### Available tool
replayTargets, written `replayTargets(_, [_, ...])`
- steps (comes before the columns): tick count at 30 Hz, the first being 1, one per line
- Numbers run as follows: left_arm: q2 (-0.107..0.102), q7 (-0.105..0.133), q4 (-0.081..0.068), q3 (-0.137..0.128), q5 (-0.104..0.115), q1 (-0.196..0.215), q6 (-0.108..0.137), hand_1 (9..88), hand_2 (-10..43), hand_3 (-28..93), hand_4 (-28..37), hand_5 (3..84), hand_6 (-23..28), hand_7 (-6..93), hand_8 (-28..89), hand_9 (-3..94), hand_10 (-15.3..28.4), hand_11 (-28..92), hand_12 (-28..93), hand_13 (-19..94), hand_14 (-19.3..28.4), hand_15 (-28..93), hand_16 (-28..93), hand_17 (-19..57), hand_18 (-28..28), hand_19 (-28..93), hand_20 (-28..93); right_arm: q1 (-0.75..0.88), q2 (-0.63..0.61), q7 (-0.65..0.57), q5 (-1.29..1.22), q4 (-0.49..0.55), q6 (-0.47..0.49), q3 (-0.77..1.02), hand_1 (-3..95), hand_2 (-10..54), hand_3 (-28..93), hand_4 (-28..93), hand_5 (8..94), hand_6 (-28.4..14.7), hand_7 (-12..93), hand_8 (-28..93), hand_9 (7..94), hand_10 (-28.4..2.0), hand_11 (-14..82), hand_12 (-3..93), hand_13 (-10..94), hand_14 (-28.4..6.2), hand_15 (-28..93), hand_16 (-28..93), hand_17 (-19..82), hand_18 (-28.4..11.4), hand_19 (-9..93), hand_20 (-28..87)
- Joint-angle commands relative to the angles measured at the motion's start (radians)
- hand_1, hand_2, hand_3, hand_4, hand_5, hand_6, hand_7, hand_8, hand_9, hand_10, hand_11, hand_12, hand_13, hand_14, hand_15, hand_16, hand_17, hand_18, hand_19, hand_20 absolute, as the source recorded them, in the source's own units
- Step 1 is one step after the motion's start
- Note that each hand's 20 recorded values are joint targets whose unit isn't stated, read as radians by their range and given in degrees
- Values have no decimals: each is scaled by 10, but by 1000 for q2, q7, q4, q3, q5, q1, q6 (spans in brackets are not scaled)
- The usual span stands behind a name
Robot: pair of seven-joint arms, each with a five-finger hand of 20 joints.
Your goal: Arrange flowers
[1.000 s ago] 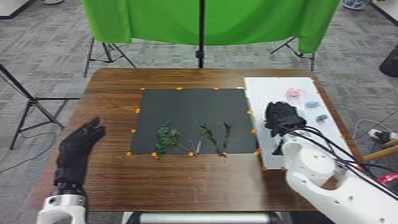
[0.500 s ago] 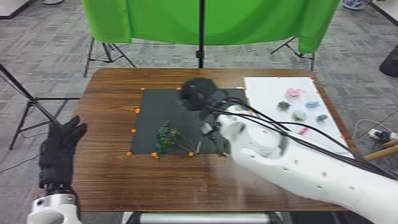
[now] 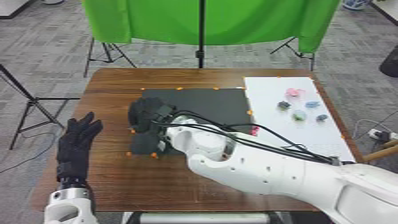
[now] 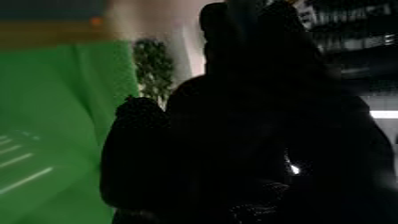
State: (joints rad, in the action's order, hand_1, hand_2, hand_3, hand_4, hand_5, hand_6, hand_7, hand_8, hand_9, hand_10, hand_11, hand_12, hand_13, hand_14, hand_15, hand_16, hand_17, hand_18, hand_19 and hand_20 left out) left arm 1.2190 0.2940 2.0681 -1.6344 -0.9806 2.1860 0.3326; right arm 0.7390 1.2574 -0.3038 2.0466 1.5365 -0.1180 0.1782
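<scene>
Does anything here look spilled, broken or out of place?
Nothing stands out: the pink flower and small blue one lie apart on the white board, and the dark mat looks flat, though the right arm hides part of it.

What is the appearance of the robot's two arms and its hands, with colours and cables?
Both arms are white, with smooth, rounded segments. The right arm shows small dark dots on its shell, and several black cables run along it up to the hand. The left hand and the right hand each wear a black glove.

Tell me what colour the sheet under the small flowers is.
White sheet, best seen from the head.
</scene>
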Motion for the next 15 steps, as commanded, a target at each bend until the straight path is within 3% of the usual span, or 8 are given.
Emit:
replayTargets(1, [5, -2, -16, 5, 2, -5, -17, 230, 242, 525, -283, 441, 86, 42, -71, 424, 153, 137, 51, 319, 146, 140, -23, 66, 93, 46, 175, 0, 1, -22, 20, -30, 111, 17, 602, -95, 400, -77, 713, 25, 171, 125, 842, -81, 106, 378, 935, -10, 530, 358, 667, -95, 932, 537])
replayTargets(3, [6, 2, -17, 5, 0, -4, -21, 226, 231, 529, -283, 441, 86, 43, -69, 421, 153, 139, 51, 318, 146, 139, -23, 65, 93, 44, 174, -2, -1, -31, 32, -31, 129, 14, 549, -95, 489, -127, 682, 31, 172, 75, 815, -92, 142, 352, 935, -11, 532, 356, 666, -95, 932, 537])
replayTargets(7, [10, 5, -21, 6, -2, -7, -26, 204, 154, 563, -283, 437, 94, 26, -68, 406, 156, 139, 47, 310, 151, 137, -21, 61, 97, 45, 175, -6, -7, -37, 59, -37, 147, 13, 469, -95, 568, -176, 641, 51, 178, -74, 768, -109, 219, 257, 932, -12, 537, 355, 665, -97, 932, 537])
replayTargets(15, [17, 1, -17, 1, -8, 5, -31, 190, 122, 587, -283, 437, 91, 35, -60, 410, 151, 156, 55, 312, 151, 140, -15, 57, 101, 43, 175, -9, -37, -37, 59, -7, 190, 60, 453, -95, 568, -177, 571, 46, 149, -83, 732, -124, 225, 254, 925, -15, 544, 353, 663, -96, 932, 535])
